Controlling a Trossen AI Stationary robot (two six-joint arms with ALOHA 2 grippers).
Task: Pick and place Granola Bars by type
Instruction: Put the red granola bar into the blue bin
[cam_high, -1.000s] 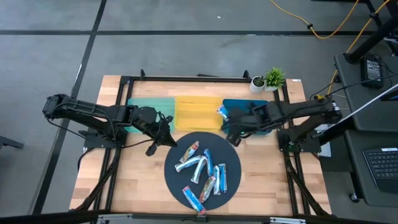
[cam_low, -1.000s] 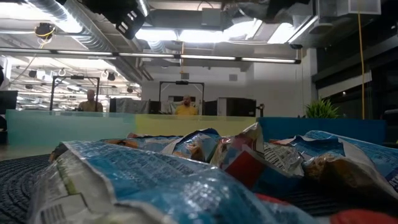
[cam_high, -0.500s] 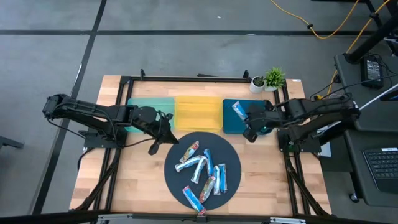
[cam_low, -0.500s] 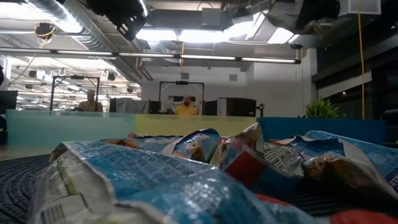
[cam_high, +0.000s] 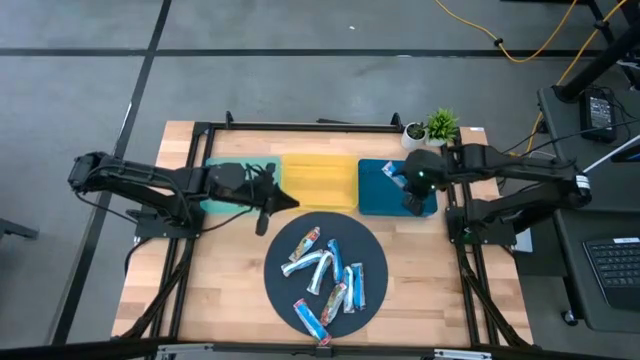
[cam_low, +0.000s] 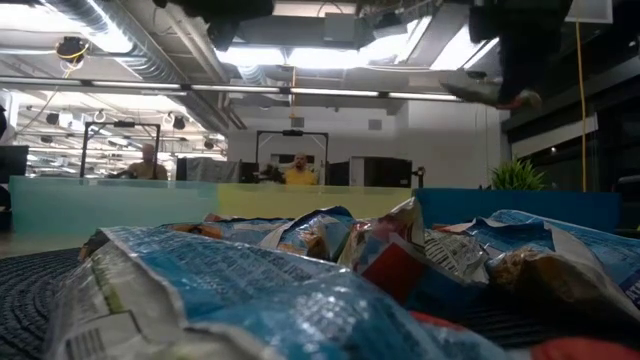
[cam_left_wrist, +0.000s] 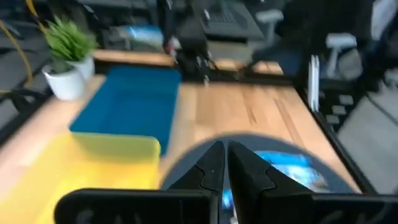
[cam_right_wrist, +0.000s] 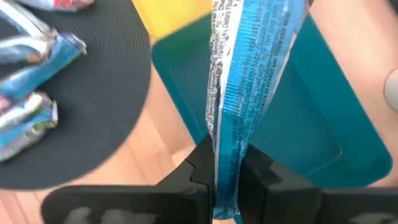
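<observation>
A blue granola bar (cam_right_wrist: 249, 93) is pinched by one end in the right gripper (cam_right_wrist: 227, 165) above the blue tray (cam_high: 375, 195). The left gripper (cam_left_wrist: 225, 171), pressed together, hangs near the yellow tray (cam_high: 318, 180). If released off-centre, the dangling bar could catch the rim and land outside.

Glossy crinkled foil Granola Bars (cam_high: 325, 272) on pale wood-grain table (cam_high: 215, 290).
</observation>
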